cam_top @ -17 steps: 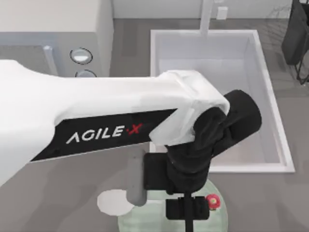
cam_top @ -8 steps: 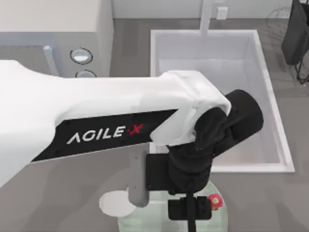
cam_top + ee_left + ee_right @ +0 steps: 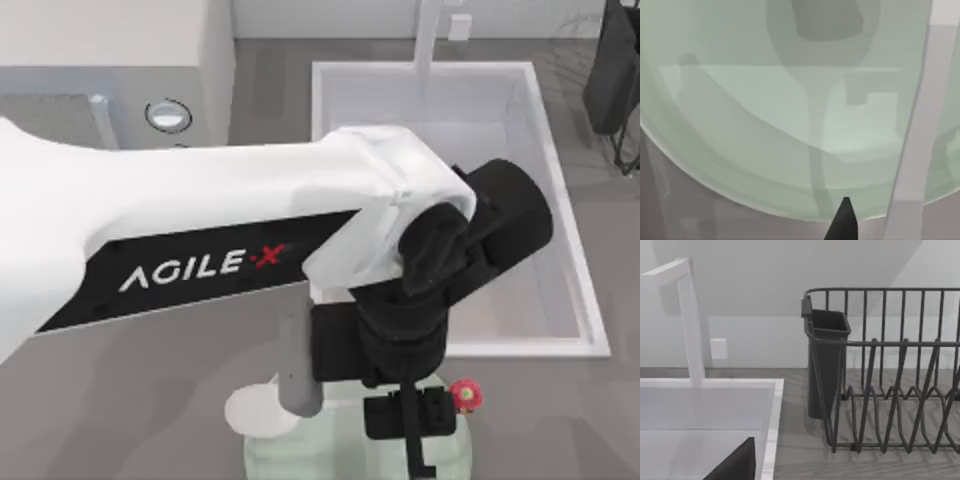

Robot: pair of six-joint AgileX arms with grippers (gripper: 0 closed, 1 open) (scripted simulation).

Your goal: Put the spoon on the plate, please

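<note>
Our left arm reaches across the table, its claw (image 3: pixel 410 440) clamped on the spoon (image 3: pixel 285 385), held low over the plate (image 3: pixel 330 455) at the near edge, apparently for a gentle release. The white bowl hangs beyond the plate's left rim, the handle running to the right under the claw. Just right of the claw sits a small red ball-shaped piece (image 3: pixel 464 394). Farther back lies the white sink (image 3: pixel 560 200). Our arm hides much of the plate; the right arm stays parked by the dish rack (image 3: pixel 890 390), and whether its claw is apart or together, we cannot tell.
</note>
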